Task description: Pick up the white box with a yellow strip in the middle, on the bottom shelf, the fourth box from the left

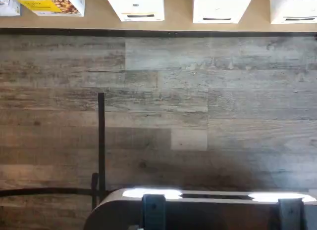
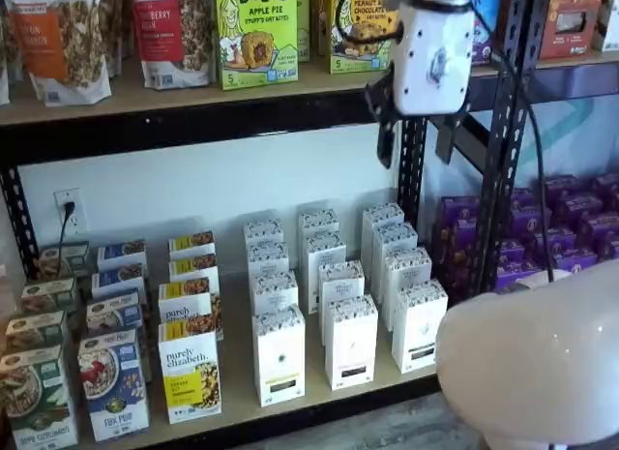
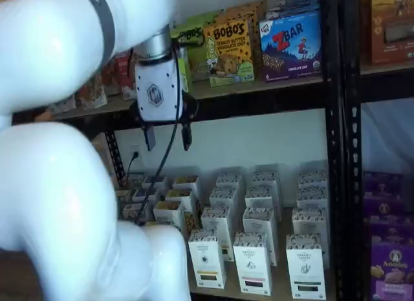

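Note:
The white box (image 2: 280, 358) stands at the front of the bottom shelf (image 2: 235, 368), right of a purely elizabeth box (image 2: 191, 377); a thin yellow strip runs low on its front. It shows in both shelf views, as the leftmost front white box (image 3: 207, 259) in one. The wrist view catches its lower front (image 1: 136, 5) on the tan board (image 1: 94, 20). My gripper (image 2: 417, 138) hangs high in front of the upper shelf, far above the box, open and holding nothing. Its two black fingers stand apart in the other view too, the gripper (image 3: 168, 138) being well above the rows.
More white cartons (image 2: 351, 342) fill rows beside and behind the box. Granola bags and green Bobo's boxes (image 2: 255, 34) line the upper board. A black upright (image 2: 508, 131) separates purple boxes (image 2: 571, 227). The white arm (image 3: 58, 152) fills the foreground. Grey plank floor (image 1: 198, 101) lies before the shelf.

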